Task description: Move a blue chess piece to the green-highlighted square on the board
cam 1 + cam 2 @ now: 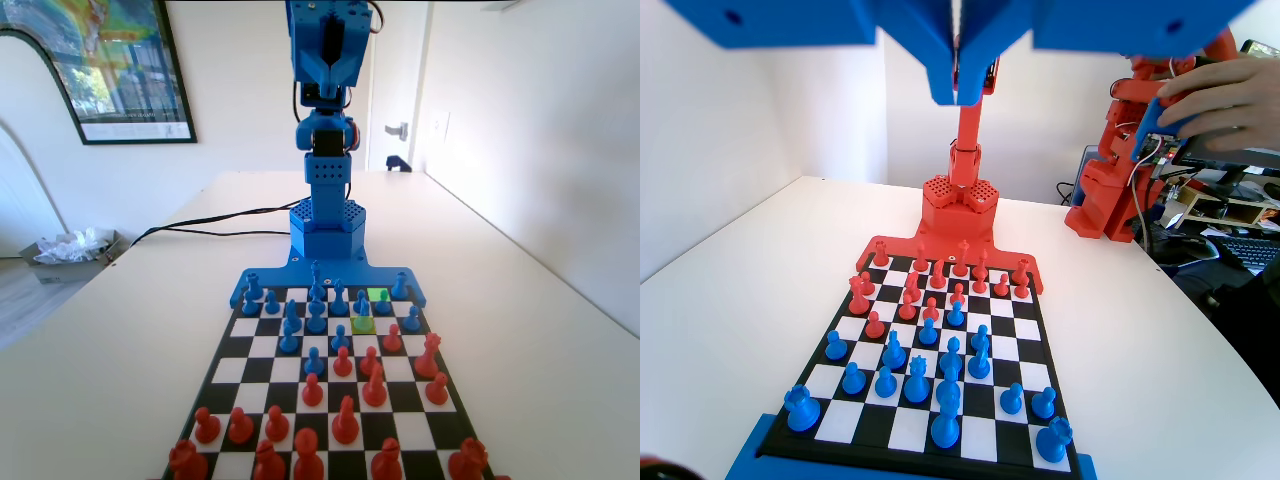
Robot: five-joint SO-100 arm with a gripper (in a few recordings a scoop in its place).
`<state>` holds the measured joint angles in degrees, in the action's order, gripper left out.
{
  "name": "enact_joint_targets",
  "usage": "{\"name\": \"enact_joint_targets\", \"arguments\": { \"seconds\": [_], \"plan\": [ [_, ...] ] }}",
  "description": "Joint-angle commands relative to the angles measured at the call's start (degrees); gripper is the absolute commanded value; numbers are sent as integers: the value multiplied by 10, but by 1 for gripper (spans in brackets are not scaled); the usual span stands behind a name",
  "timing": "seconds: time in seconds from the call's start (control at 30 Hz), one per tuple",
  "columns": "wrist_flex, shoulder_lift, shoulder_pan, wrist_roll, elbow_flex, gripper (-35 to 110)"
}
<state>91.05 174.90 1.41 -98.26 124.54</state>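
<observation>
The board [228,368] lies on the white table, with several blue chess pieces [316,318] on its far rows in the fixed view. The green-highlighted square [377,294] is in the farthest row, right of centre, and a blue piece [383,304] stands at its near edge. A yellow-olive square [363,324] lies two rows nearer, with another blue piece [361,303] standing on it. My gripper [328,88] is held high above the arm's base, well clear of the board. In the wrist view its jaws [958,88] meet at the top edge, shut on nothing, above the blue pieces [917,383].
Red pieces [345,422] fill the near rows in the fixed view and mingle with blue ones mid-board. A black cable [215,220] runs across the table at the left. A box of crumpled paper [70,250] sits beyond the left table edge.
</observation>
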Motion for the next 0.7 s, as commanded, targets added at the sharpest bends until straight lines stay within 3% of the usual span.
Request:
{"name": "enact_joint_targets", "arguments": {
  "seconds": [0.0, 0.67],
  "plan": [
    [-8, 2, 7, -2, 4, 1],
    [-7, 2, 8, -6, 4, 1]
  ]
}}
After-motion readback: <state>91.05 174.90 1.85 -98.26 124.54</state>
